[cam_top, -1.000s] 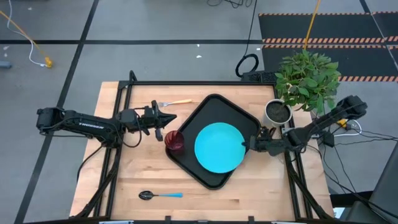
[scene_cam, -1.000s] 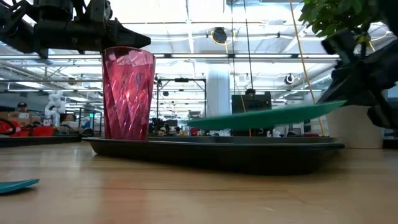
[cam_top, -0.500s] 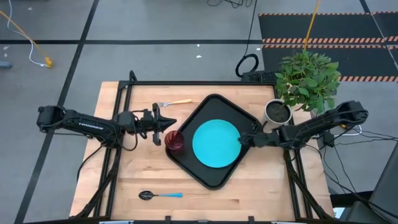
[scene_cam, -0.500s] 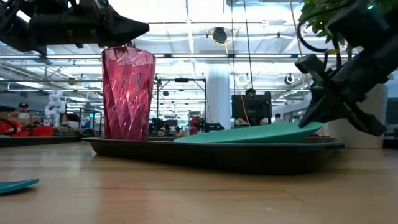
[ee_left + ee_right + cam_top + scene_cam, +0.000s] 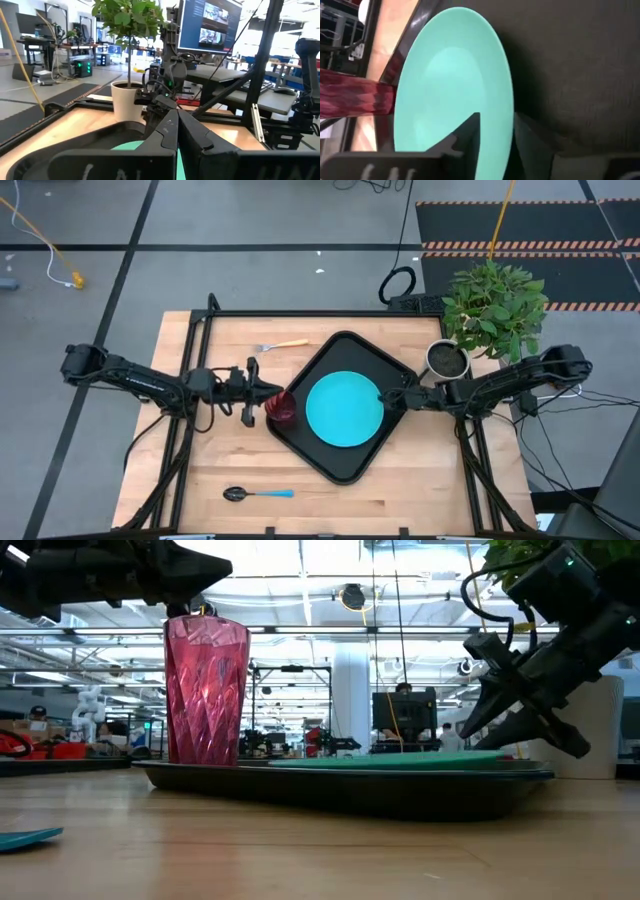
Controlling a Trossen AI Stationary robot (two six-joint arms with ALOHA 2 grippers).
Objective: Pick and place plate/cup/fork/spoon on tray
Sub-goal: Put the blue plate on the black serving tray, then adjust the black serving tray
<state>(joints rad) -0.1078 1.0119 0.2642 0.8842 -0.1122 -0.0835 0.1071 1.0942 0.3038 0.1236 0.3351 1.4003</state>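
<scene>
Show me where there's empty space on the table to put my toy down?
Bare wood lies between the spoon and the left gripper, and along the front edge right of the tray. It's crowded around the plate, cup and plant pot.

No lettering, label, brand mark or number could be read on anything on the table. The one likely carrier of writing — a monitor in the room beyond — showed lit windows, but its contents were too small to make out.
</scene>
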